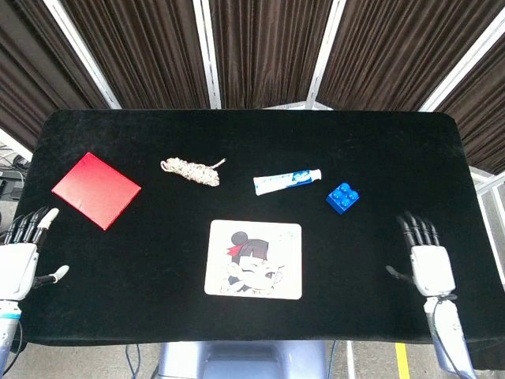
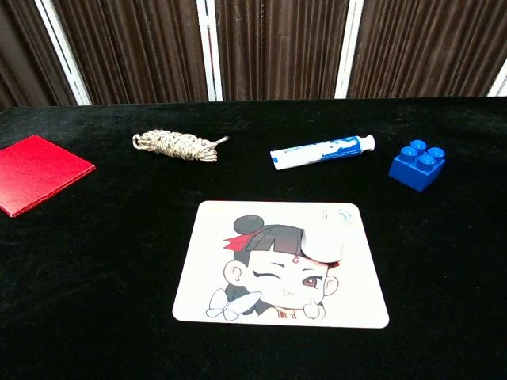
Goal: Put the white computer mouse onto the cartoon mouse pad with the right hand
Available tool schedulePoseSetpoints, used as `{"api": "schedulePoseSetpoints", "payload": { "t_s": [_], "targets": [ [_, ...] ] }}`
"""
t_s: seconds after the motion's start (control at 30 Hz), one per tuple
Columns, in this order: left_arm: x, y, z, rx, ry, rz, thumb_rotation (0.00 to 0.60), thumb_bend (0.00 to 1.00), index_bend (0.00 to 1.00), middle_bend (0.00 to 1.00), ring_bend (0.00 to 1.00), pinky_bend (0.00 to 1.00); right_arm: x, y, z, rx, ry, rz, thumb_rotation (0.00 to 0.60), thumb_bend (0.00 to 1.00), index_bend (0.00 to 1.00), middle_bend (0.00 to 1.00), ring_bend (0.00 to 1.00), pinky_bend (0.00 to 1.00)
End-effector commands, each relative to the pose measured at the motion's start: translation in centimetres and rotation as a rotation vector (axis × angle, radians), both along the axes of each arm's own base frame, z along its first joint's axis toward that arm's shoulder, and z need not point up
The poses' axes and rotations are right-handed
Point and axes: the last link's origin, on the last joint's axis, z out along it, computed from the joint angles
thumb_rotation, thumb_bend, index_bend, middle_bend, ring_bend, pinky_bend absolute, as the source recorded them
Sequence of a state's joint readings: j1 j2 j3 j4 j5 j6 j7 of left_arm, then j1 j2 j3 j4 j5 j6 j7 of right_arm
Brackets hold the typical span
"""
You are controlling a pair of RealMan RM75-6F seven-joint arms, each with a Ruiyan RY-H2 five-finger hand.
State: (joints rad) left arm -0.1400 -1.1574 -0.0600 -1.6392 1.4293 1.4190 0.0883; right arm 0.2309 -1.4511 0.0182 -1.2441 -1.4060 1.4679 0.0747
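The white computer mouse lies on the upper right part of the cartoon mouse pad, with nothing touching it. In the head view the cartoon mouse pad sits at the front middle of the black table. My right hand hovers near the table's front right edge, far right of the pad, fingers stretched out and apart and holding nothing. At the front left edge my left hand is also spread and empty. Neither hand shows in the chest view.
A red square card lies at the left. Behind the pad are a coiled rope, a toothpaste tube and a blue toy brick. Dark curtains hang behind the table.
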Motion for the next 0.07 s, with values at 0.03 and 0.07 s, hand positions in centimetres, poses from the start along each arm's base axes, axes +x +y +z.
{"api": "schedulePoseSetpoints", "payload": {
  "t_s": [0.03,0.07],
  "targets": [
    [-0.15,-0.02,-0.32,-0.009,0.01,0.002,0.6,0.17,0.0,0.0,0.0,0.0,-0.15,0.02,0.5,0.005,-0.04,-0.031,0.6,0.01,0.01,0.0,0.0,0.0],
    [-0.18,-0.04,-0.42,-0.011,0.013,0.002,0.6,0.17,0.0,0.0,0.0,0.0,-0.07,0.0,0.59,0.005,-0.045,-0.03,0.6,0.02,0.01,0.0,0.0,0.0]
  ]
}}
